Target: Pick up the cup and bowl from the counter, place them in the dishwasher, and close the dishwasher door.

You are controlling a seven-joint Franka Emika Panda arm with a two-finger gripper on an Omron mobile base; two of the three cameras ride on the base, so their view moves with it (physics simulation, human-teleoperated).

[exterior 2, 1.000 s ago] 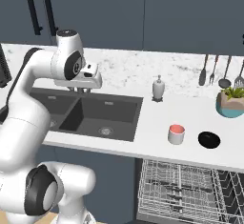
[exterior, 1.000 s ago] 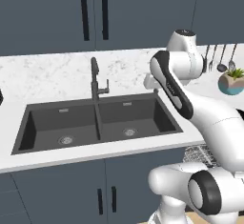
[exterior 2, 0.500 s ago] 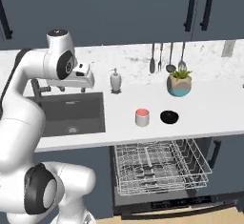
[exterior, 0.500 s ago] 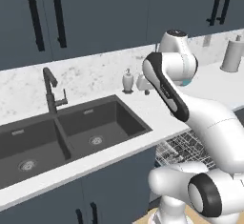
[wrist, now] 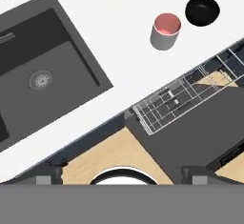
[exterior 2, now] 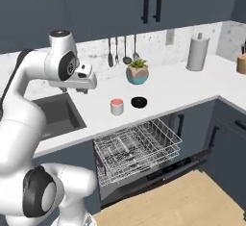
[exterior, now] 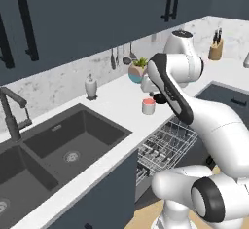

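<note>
Surface [exterior 2: 168,93]: carries the cup [exterior 2: 116,106] and the bowl [exterior 2: 139,102], side by side and apart, the bowl to the cup's right in the right base view. Plant pot [exterior 2: 137,72] behind both, near the wall; utensils [exterior 2: 122,52] hang on the wall above it. Paper towel roll [exterior 2: 196,53] further right along the wall. Sink [exterior: 58,147] set into the surface, left of the cup. Soap dispenser [exterior: 90,86] behind the sink. Dishwasher rack [exterior 2: 137,149] pulled out below the surface's front edge, under cup and bowl, over the lowered dishwasher door [exterior 2: 158,174].
</note>
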